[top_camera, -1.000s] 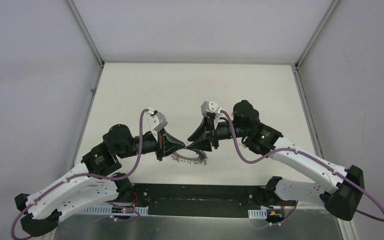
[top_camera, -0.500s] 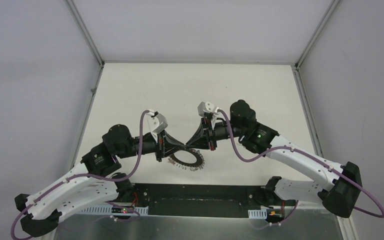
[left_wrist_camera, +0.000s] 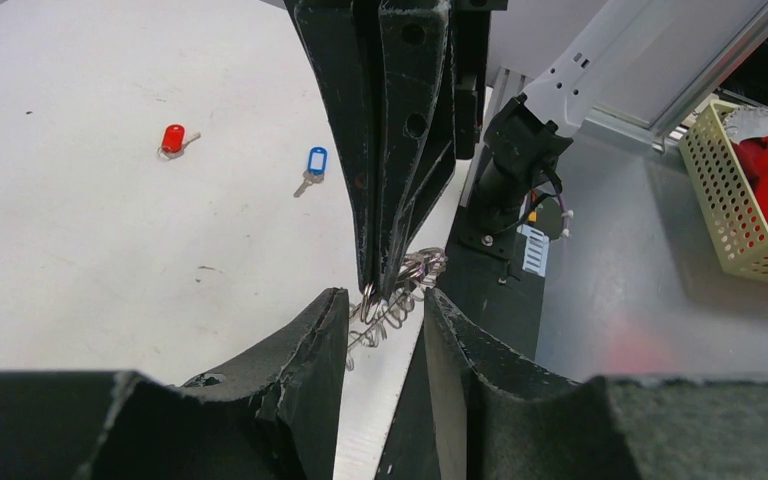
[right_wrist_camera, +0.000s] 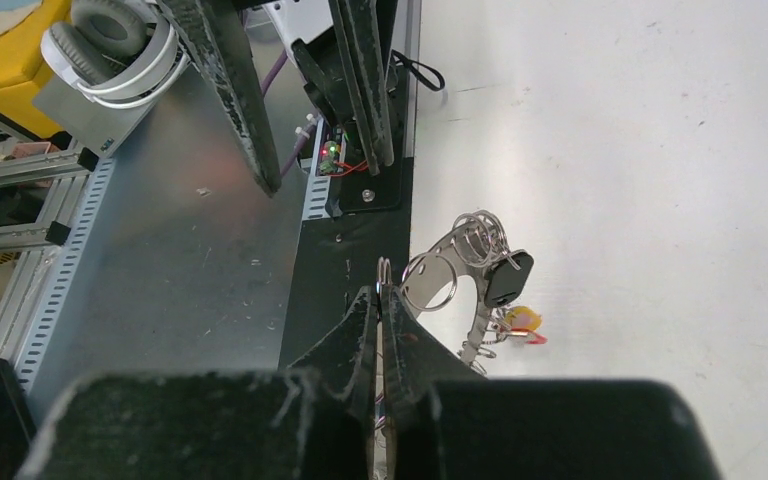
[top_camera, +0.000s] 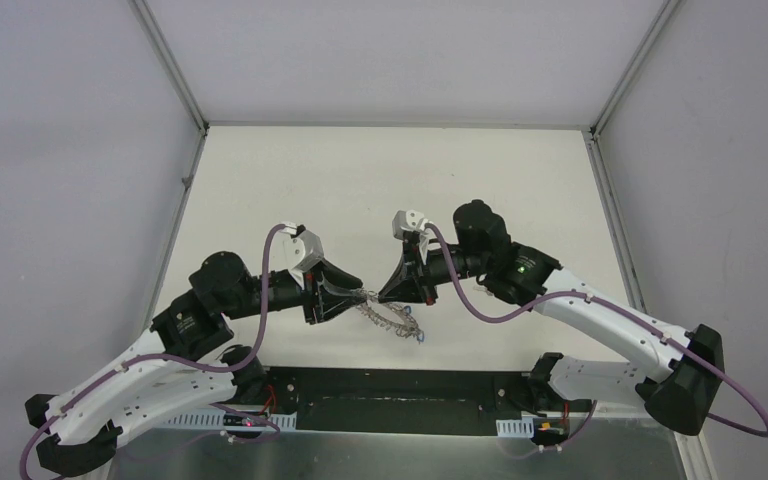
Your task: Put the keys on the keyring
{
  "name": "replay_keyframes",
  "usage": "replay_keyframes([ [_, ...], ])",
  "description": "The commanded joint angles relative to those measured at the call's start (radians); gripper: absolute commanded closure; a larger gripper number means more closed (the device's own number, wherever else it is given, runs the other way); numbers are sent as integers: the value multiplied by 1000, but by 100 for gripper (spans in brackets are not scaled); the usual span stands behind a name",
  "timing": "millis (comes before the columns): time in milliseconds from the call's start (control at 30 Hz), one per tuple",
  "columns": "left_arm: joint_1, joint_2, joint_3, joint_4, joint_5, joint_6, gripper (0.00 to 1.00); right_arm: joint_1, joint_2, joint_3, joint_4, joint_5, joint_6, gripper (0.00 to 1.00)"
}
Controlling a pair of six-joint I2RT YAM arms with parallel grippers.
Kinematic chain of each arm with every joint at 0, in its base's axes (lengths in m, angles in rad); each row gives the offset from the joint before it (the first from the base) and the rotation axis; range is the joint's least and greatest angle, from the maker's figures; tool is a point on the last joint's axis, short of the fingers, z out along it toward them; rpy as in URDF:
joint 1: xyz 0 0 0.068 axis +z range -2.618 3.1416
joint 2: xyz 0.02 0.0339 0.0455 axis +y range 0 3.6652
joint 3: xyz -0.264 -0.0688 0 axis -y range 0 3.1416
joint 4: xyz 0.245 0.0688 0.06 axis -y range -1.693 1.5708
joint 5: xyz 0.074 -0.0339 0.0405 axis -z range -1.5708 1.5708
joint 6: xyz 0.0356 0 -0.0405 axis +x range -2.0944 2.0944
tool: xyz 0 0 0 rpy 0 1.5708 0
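The right gripper (right_wrist_camera: 380, 292) is pinched tight on a wire loop (right_wrist_camera: 383, 268) at the rim of the keyring (right_wrist_camera: 472, 245). The ring hangs from its fingertips above the table (left_wrist_camera: 80, 250), probably so that it is steady and its loops can be reached. The left gripper (left_wrist_camera: 385, 300) stands part-open, with its fingers (left_wrist_camera: 305, 345) on either side of the same loops but not clamping them (it looks like a hand-over). The red-tagged key (left_wrist_camera: 172, 138) and blue-tagged key (left_wrist_camera: 316, 160) lie on the table well beyond the left fingers, not yet picked up.
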Motion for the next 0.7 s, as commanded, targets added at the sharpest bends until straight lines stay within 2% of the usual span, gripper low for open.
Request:
replay_keyframes([
  [0, -1, 14, 47, -45, 24, 46, 65, 7, -10, 103, -86, 14, -75, 100],
  [267, -2, 97, 68, -91, 165, 106, 63, 23, 52, 211, -350, 87, -175, 100],
  [367, -2, 112, 53, -90, 177, 134, 63, 27, 80, 241, -413, 102, -189, 100],
  [667, -2, 129, 18, -84, 200, 174, 62, 33, 84, 222, -366, 28, -188, 100],
])
